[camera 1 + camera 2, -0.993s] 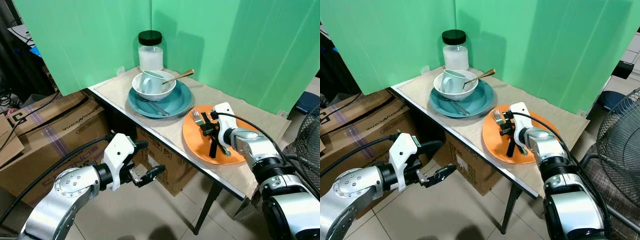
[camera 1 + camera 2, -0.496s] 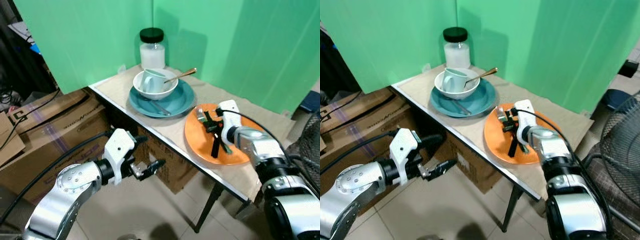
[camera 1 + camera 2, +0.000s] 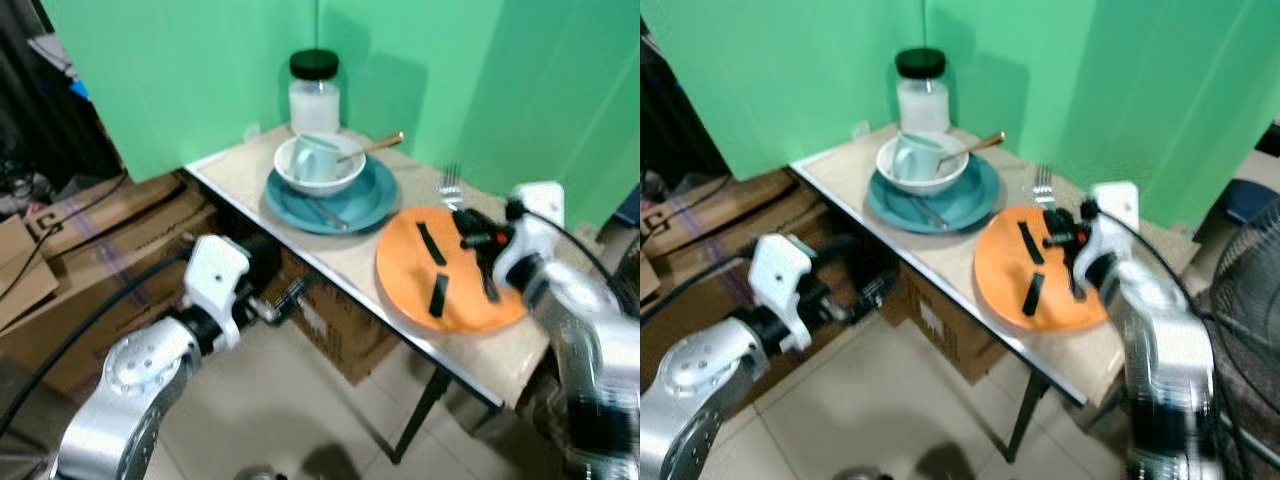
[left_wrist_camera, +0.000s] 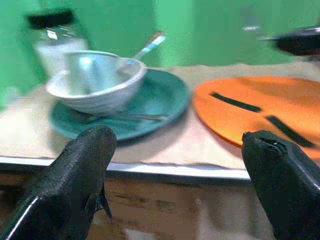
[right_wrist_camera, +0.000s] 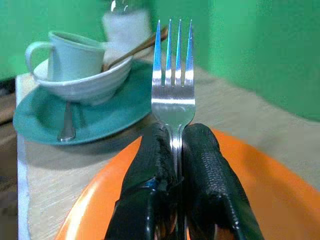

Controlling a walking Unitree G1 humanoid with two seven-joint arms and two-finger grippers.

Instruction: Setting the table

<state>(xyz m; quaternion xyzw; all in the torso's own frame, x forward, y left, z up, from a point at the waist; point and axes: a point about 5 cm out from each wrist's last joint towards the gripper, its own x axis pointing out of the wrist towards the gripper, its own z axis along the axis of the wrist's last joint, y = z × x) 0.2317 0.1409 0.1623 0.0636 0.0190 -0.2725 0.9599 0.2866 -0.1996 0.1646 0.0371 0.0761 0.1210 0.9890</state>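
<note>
My right gripper (image 3: 468,228) is shut on a silver fork (image 5: 173,75) and holds it, tines up, over the far edge of the orange plate (image 3: 455,300). The fork (image 3: 447,184) is clear of the plate. Two short black strips (image 3: 432,243) lie on the orange plate. To its left a teal plate (image 3: 345,203) carries a white bowl (image 3: 318,177) with a pale mug (image 3: 312,158) and a gold spoon (image 3: 376,148) in it; another utensil (image 3: 322,213) rests on the teal plate. My left gripper (image 4: 176,145) is open, raised in front of the table's front edge (image 3: 340,270).
A white jar with a black lid (image 3: 314,88) stands at the table's back corner against green screens (image 3: 190,70). Cardboard boxes (image 3: 90,250) sit on the floor at the left and under the table (image 3: 335,330). A fan (image 3: 1255,270) stands at the right.
The right gripper has lifted the fork off the orange plate and carried it back and to the right. The left gripper has risen toward the table edge. The camera has shifted and blurred.
</note>
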